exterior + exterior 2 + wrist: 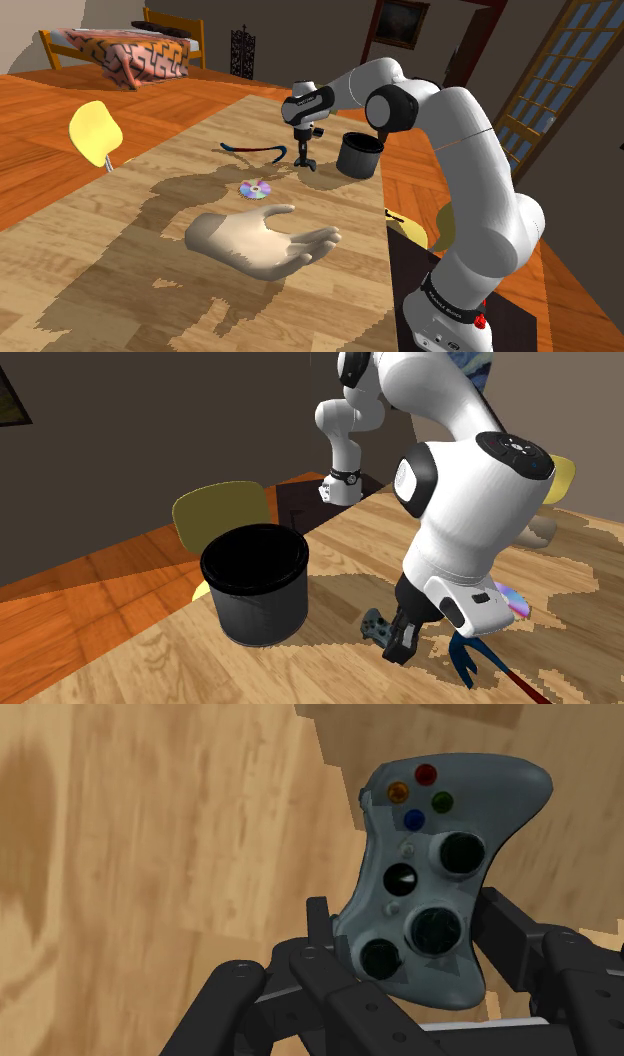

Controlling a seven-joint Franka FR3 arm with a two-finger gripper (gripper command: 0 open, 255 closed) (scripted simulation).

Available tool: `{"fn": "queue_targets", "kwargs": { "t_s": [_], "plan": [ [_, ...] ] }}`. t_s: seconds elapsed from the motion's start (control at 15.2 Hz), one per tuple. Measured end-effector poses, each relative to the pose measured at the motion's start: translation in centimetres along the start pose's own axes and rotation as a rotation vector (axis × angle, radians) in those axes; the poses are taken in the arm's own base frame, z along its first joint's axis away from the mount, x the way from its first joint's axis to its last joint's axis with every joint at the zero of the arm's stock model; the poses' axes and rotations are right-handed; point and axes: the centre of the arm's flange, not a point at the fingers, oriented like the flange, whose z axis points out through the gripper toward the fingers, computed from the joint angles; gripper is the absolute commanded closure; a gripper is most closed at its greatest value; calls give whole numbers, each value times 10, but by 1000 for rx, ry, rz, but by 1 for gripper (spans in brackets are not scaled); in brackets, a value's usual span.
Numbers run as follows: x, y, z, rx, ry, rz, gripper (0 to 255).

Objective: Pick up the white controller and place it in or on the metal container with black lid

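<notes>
Closest to the lens, my gripper (410, 919) has its black fingers (318, 916) clamped narrow on the lower half of the grey controller (440, 854), one on each side of the body near the sticks. It sits low over the table (100, 260). I cannot tell whether it is clear of the wood.

I judge the controller to be light, rigid and smooth-shelled, so a firm squeeze should not hurt it, but the rounded sides could slip. The hold is low on the body, so the button end sticks out beyond the fingers and may swing or tip as I lift. I would move slowly and keep it level.

In the shoulder view the dark round container (360, 153) stands near the gripper at three o'clock. Its top looks black, and I cannot tell lid from open mouth. The rim is higher than the controller, so I think I must raise it before crossing over.

Also in the shoulder view, a shiny disc (255, 189) lies at eight o'clock from the gripper, a thin blue-and-red curved thing (255, 151) at nine, and a big pale hand model (260, 240) at seven, well apart. None lies between the gripper and the container.
</notes>
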Motion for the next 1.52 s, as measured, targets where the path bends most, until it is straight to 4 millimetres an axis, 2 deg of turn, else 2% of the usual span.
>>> {"fn": "queue_targets", "kwargs": {
  "t_s": [0.33,0.46,1.52],
  "plan": [
    [0,0,0,0,0,0,255],
    [0,0,-6,0,0,0,255],
    [-12,-3,-89,0,0,0,255]
  ]
}}
